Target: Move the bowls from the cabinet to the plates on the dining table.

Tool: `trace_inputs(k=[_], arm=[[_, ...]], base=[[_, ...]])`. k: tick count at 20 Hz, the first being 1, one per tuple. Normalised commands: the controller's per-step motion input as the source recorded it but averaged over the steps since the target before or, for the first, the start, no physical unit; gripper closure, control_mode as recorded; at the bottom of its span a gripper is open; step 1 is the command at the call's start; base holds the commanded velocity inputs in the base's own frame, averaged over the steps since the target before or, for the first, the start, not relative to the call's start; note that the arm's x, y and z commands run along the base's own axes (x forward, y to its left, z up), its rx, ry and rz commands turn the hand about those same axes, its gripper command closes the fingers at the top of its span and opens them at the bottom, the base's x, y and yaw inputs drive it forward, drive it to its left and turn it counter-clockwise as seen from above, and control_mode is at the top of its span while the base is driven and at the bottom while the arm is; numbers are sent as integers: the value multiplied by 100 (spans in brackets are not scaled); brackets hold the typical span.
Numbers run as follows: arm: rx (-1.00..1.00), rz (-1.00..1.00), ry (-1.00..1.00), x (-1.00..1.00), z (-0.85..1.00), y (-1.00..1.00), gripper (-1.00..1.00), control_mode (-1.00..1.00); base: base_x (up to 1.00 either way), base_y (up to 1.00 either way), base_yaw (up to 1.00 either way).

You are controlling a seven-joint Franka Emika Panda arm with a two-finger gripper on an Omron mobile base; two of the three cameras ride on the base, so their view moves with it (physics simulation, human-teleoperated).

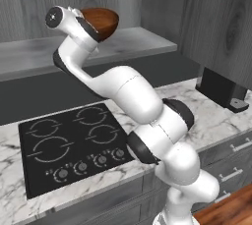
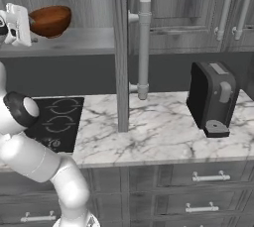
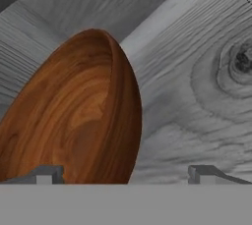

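A glossy reddish-brown wooden bowl stands on the lower shelf of the open dark grey cabinet. My gripper is raised to shelf height, right at the bowl's near side. It is open. In the hand view the bowl's rim and wall lie between the two spread fingertips, tilted by the roll of the hand. Nothing is gripped. The plates and the dining table are out of view.
The open cabinet door with its long bar handle juts out to the right of the bowl. Below lie a marble counter, a black cooktop, a dark coffee machine and drawers.
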Motion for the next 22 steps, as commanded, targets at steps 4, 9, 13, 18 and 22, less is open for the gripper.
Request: trace_inputs(k=[4, 9, 13, 18, 22], arm=[[0, 15, 1, 45, -63, -2, -100, -100], [0, 21, 5, 59, -80, 0, -100, -100], [0, 21, 5, 46, -88, 0, -100, -100], [0, 17, 0, 18, -75, -2, 100, -100], [0, 14, -14, 0, -39, -15, 100, -100]], base=[[0, 0, 0], [0, 0, 0], [0, 0, 0], [0, 0, 0], [0, 0, 0]])
